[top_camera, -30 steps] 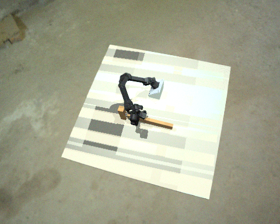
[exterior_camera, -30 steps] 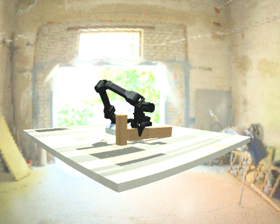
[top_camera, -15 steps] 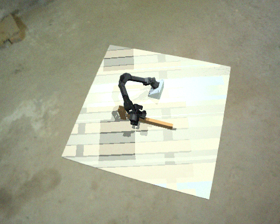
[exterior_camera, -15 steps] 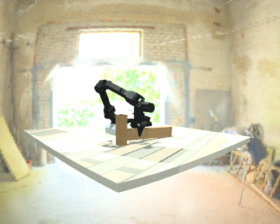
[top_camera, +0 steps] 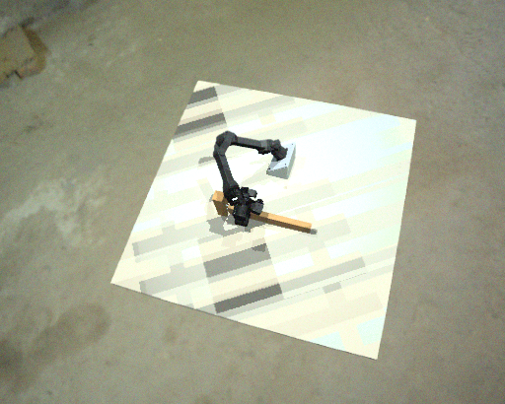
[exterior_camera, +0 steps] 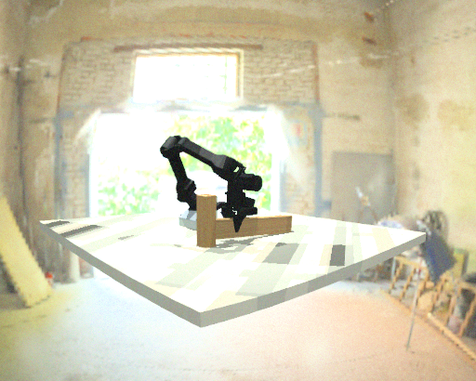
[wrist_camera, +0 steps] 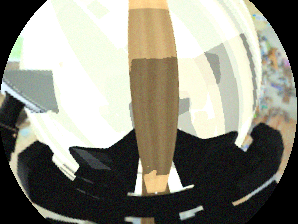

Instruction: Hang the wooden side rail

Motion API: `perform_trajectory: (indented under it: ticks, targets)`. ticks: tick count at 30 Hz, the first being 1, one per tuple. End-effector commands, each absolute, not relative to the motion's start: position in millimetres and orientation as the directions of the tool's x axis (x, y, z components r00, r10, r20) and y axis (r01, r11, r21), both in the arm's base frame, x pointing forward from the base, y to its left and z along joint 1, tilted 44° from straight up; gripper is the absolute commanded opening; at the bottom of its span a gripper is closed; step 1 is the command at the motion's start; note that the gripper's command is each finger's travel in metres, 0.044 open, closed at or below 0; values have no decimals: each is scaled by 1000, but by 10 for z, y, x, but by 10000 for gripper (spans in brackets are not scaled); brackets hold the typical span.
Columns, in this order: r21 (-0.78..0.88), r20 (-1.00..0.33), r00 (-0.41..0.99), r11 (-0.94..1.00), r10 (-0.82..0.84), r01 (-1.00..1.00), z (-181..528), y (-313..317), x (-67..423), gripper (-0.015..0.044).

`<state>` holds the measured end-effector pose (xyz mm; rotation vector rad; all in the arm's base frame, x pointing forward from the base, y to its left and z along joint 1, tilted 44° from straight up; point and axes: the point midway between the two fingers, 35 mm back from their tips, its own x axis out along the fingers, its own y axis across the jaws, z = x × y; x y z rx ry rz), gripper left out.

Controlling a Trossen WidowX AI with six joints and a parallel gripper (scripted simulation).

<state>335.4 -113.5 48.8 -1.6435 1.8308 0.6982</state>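
The wooden side rail (top_camera: 285, 221) (exterior_camera: 268, 225) (wrist_camera: 154, 105) runs from the post out to the right, roughly level. Its near end is right beside the headboard post (top_camera: 219, 204) (exterior_camera: 206, 222), with no clear gap in the exterior view. The post stands upright. My gripper (top_camera: 246, 210) (exterior_camera: 236, 224) (wrist_camera: 152, 126) points down and is shut on the rail, close to the post end. The steel hooks, the slot and the pins are hidden, so I cannot tell whether the hooks sit on the pins. The rail's far end is at or very near the table top.
The arm's pale grey base (top_camera: 282, 168) (exterior_camera: 187, 220) (wrist_camera: 35, 87) stands behind the rail. The arm reaches over from it, past the post side. The square table top (top_camera: 328, 315) (exterior_camera: 170, 283) has patchy grey markings and shadows, and its edges are well above the floor.
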Motion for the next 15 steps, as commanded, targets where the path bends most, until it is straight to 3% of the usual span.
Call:
perform_trajectory:
  ticks: [1,15]
  targets:
    - [0,-715,-69,98,-696,-995,507,-1132,3363,0]
    - [0,-715,-69,98,-696,-995,518,-1143,3361,0]
